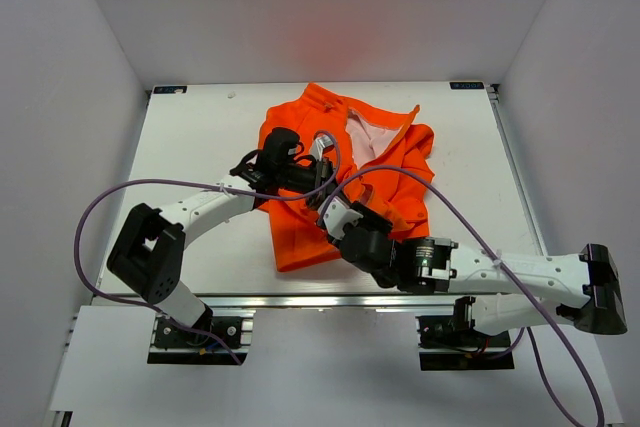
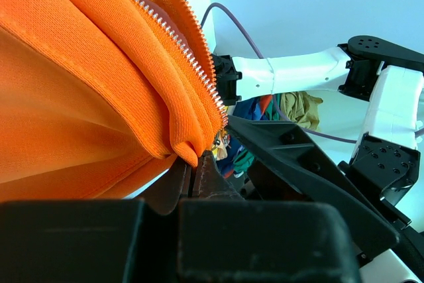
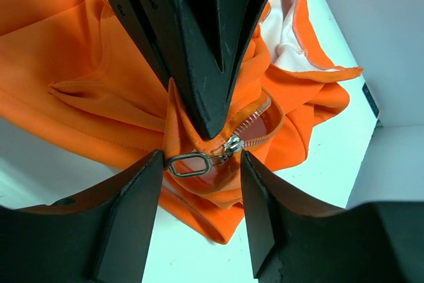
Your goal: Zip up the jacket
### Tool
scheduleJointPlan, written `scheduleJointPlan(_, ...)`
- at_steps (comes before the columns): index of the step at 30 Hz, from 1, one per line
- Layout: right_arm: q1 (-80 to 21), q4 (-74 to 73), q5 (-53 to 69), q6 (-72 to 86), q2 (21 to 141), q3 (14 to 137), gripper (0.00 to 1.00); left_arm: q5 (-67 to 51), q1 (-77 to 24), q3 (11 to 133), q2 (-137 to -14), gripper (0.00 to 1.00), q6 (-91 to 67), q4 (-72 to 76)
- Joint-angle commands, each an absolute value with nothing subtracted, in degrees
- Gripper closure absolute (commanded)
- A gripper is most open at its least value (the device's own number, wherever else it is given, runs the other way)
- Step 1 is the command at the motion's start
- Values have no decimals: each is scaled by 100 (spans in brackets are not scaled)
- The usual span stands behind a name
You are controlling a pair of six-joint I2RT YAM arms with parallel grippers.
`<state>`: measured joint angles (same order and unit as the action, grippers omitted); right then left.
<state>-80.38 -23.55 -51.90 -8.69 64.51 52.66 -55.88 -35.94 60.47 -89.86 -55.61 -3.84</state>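
Observation:
The orange jacket (image 1: 385,172) lies crumpled mid-table, its pale lining (image 1: 362,139) showing near the collar. My left gripper (image 1: 318,190) is shut on the jacket's bottom edge; in the left wrist view the fabric fold (image 2: 182,144) is pinched at the fingertips (image 2: 192,164), with the zipper teeth (image 2: 192,57) running up from there. My right gripper (image 3: 202,164) is open, one finger on each side of the metal pull ring (image 3: 189,164) and slider (image 3: 232,145). The left finger (image 3: 149,177) sits at the ring's end. The left gripper's black fingers (image 3: 205,64) hold the fabric just above the slider.
The white table (image 1: 200,137) has white walls on three sides. A purple cable (image 1: 100,209) loops over the left arm, and another (image 1: 470,232) runs over the right arm. A metal rail (image 1: 300,302) lines the near edge.

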Motion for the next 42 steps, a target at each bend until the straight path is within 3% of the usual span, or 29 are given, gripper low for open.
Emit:
scheduleJointPlan(1, -7937, -2347, -5142, -616, 6460, 5229, 46, -5810, -3595, 6029, -8666, 100, -5590, -176)
scheduleJointPlan(5, -7884, -2303, -4870, -563, 6346, 5229, 59, -5792, -3595, 6003, -8675, 100, -5572, -202)
scheduleJointPlan(7, -7866, -2250, -4825, -536, 6285, 5212, 78, -5792, -3595, 5977, -8684, 100, -5572, -185)
scheduleJointPlan(8, -7866, -2250, -4808, -536, 6267, 5212, 80, -5792, -3595, 5968, -8692, 100, -5581, -185)
scheduleJointPlan(10, -7857, -2233, -4755, -510, 6240, 5212, 97, -5783, -3595, 5933, -8692, 100, -5572, -158)
scheduleJointPlan(27, -7331, -2417, -3868, -194, 5757, 5221, 100, -5440, -3595, 6161, -8657, 100, -4544, -1151)
scheduleJointPlan(42, -6214, -2443, -2233, 404, 5458, 5238, 100, -5458, -3604, 6275, -8570, 100, -3780, -1634)
